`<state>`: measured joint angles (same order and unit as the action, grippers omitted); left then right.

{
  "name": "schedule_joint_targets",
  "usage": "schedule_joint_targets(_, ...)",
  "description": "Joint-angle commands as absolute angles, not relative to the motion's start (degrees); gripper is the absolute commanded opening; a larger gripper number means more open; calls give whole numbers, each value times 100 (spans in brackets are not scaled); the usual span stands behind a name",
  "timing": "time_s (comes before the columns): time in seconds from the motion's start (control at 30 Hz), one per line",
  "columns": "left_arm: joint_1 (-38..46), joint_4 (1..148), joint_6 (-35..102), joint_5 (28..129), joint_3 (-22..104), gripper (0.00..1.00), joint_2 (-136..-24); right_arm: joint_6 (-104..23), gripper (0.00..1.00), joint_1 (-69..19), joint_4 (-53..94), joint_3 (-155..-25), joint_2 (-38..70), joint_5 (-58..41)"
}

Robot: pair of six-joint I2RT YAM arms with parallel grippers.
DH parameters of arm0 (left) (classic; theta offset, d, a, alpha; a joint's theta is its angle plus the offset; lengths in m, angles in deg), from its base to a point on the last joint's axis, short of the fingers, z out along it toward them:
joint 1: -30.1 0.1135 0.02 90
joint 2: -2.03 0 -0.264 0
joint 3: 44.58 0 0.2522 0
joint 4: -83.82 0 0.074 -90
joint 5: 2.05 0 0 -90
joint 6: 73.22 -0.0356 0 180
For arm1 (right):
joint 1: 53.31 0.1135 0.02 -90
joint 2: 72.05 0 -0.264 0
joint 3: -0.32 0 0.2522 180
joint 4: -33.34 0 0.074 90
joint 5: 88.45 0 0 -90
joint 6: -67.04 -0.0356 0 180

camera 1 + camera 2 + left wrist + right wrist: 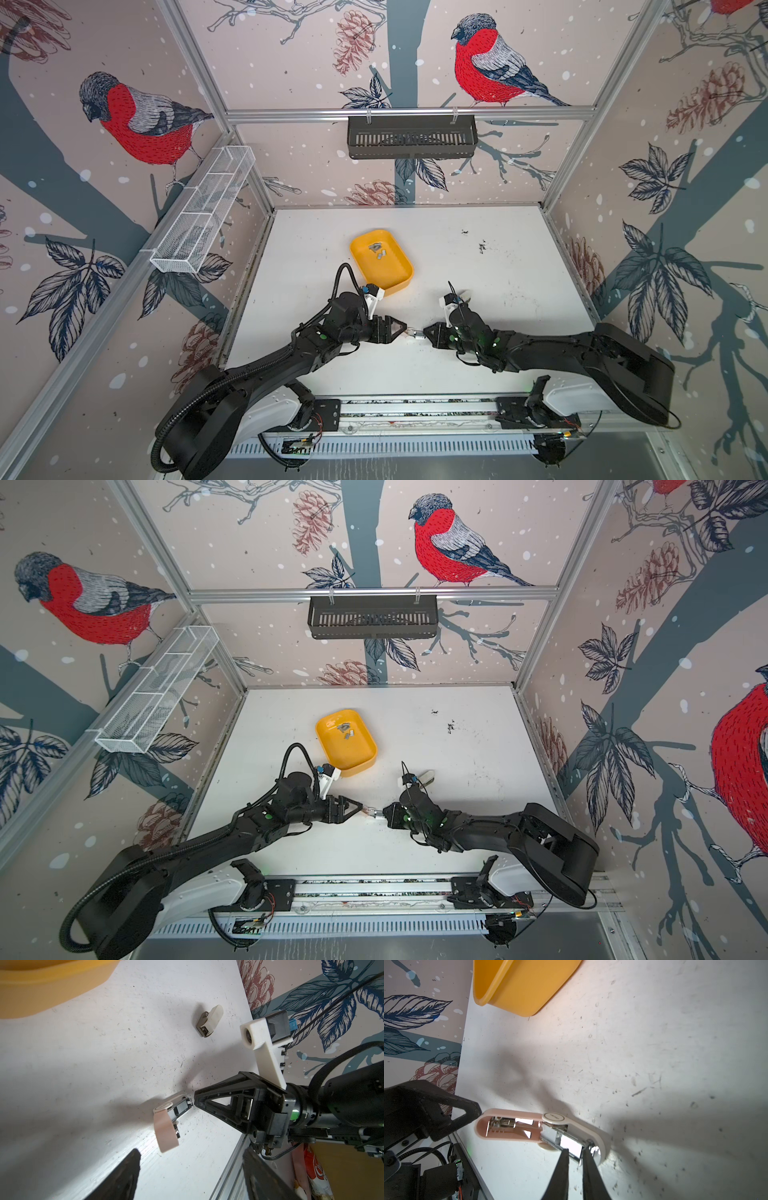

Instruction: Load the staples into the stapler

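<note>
Bullfinch-and-pinecone wallpaper covers the walls (291,62), with a black basket (411,137) on the back aluminium rail (291,114) and a white mesh basket (203,208) at left, above a scuffed white tabletop (478,291).

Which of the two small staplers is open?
The pink stapler, with its lid swung back and magazine exposed; the grey-and-cream stapler farther back is shut.

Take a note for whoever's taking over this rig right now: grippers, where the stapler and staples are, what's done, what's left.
The left gripper is open, one fingertip at the pink lid.
The right gripper is shut on the stapler at its metal magazine end.
The staples lie in the yellow tray; none is held.
Done: lid swung open. Left: fetch a strip, load it, close.
A second stapler lies aside.
</note>
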<state>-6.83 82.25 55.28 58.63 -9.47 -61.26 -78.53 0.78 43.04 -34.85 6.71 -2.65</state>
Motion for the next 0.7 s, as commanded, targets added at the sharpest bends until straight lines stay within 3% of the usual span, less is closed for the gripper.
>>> schedule_joint_targets(0.0,-678,8237,5467,5877,-911,76,-6177,-7912,15,92,4499,-3544,739,-260)
schedule_joint_targets(0.67,-690,8527,5528,5554,-815,65,-6570,-7869,8,55,4367,-3622,914,-178)
